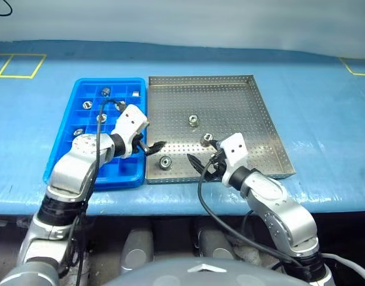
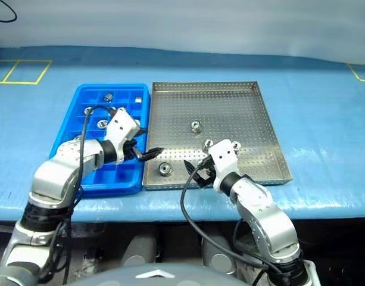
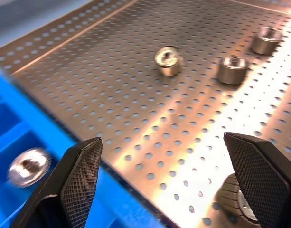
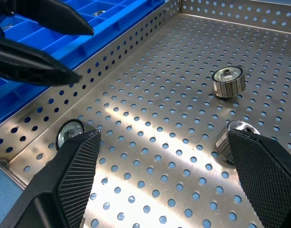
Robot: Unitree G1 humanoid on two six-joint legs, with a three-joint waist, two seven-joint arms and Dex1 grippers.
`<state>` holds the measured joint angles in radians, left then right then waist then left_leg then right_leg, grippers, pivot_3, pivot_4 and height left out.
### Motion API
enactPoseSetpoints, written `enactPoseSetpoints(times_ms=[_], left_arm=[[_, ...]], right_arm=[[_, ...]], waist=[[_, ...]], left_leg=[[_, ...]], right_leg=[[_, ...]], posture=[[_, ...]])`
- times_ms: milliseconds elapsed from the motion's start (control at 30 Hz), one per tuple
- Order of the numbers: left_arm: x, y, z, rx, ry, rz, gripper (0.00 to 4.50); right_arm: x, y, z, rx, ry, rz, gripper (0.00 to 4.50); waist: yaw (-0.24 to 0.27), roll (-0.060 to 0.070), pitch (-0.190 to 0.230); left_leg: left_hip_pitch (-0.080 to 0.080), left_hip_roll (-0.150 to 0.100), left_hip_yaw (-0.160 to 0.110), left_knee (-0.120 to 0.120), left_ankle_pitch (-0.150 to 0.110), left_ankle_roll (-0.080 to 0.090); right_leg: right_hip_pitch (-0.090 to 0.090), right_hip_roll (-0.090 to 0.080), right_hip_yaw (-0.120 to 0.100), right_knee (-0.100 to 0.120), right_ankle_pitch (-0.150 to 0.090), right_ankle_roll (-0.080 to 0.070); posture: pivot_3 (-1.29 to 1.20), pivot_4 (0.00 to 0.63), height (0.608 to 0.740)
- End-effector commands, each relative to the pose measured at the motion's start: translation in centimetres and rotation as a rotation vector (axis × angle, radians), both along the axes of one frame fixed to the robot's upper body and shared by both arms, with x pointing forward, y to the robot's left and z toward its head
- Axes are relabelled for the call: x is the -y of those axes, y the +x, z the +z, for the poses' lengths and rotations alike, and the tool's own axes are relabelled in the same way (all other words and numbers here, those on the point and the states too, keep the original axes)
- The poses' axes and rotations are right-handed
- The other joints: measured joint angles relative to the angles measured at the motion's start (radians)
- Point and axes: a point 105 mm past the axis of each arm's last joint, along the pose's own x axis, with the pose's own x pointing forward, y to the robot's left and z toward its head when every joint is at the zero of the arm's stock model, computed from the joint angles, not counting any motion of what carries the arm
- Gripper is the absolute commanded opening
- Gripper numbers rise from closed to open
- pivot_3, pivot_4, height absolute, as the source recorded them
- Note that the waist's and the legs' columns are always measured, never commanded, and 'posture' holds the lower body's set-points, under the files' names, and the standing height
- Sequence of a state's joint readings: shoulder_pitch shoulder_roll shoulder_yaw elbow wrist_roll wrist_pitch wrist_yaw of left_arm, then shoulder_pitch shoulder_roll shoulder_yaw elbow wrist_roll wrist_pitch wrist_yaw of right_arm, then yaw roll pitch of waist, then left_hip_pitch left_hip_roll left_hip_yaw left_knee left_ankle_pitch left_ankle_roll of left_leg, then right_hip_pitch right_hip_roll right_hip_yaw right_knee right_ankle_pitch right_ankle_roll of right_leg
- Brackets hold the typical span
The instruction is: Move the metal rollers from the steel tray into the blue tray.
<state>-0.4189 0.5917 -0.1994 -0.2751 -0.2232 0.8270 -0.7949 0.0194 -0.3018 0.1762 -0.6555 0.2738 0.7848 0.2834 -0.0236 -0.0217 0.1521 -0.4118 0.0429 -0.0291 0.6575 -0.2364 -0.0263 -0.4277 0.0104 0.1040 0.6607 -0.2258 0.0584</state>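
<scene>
Metal rollers lie in two places. Four sit on the perforated floor of the steel tray [image 1: 262,113]: one roller [image 1: 193,120] near the middle, a second roller [image 1: 207,139] nearer the front rim, a third roller [image 1: 165,161] close to the front left corner, and a fourth to the right of the second. Several more rollers [image 1: 105,91] (small, shiny) rest in separate compartments of the blue tray [image 1: 75,95], mostly toward its far end.

The blue tray lies just beside the steel tray's left rim, long sides parallel, apparently touching. The far half of the steel tray's floor is bare, with open room along its right rim.

The left gripper [image 1: 151,148] reaches across the shared edge of the two trays, fingers spread and holding nothing, above the corner roller. The right gripper [image 1: 201,164] hovers over the steel tray's front rim, near the second roller, jaws wide apart and empty.

Both trays rest on a blue table [image 1: 325,119] whose front edge runs just beyond the trays' near rims. Yellow tape lines [image 1: 18,65] mark the table's far left and far right corners. A pale wall rises behind.
</scene>
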Motion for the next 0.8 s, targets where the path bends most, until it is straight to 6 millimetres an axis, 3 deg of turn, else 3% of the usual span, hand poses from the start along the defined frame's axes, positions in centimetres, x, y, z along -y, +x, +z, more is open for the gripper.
enactPoseSetpoints(times_ms=[33, 233, 567, 800], left_arm=[[0.9, -0.5, -0.6, -0.031, 0.067, -0.179, 4.47], [1.3, -0.8, -1.6, -0.095, 0.226, -0.396, 4.47], [2.7, 1.5, -2.5, -0.084, 0.465, -0.589, 4.47], [3.1, 0.7, -2.9, -0.139, 0.542, -0.743, 4.47]], right_arm=[[0.2, -0.1, 1.6, 0.07, 0.019, -0.017, 4.5], [0.5, -0.2, 1.6, 0.073, 0.025, -0.046, 4.5], [0.4, 0.0, 1.7, 0.085, 0.042, -0.072, 4.5], [0.4, -0.1, 1.7, 0.085, 0.05, -0.088, 4.5]], waist=[[-0.004, 0.0, 0.0], [-0.007, 0.0, 0.0], [-0.016, 0.0, 0.0], [-0.033, 0.0, 0.0]], left_leg=[[0.0, 0.0, 0.0, 0.0, 0.0, 0.0], [-0.001, 0.0, 0.0, 0.0, 0.0, 0.0], [-0.002, 0.0, 0.0, 0.001, 0.0, 0.001], [-0.002, 0.0, 0.0, 0.001, -0.001, 0.001]], right_leg=[[0.0, 0.0, 0.0, 0.0, 0.0, 0.0], [0.0, 0.0, 0.0, 0.0, 0.0, 0.0], [-0.001, 0.001, 0.0, 0.0, 0.0, 0.0], [-0.001, 0.001, 0.001, 0.0, -0.001, 0.0]], posture=[[0.02, 0.15, 0.74], [0.0, 0.15, 0.74], [-0.03, 0.15, 0.74], [-0.05, 0.15, 0.74]])
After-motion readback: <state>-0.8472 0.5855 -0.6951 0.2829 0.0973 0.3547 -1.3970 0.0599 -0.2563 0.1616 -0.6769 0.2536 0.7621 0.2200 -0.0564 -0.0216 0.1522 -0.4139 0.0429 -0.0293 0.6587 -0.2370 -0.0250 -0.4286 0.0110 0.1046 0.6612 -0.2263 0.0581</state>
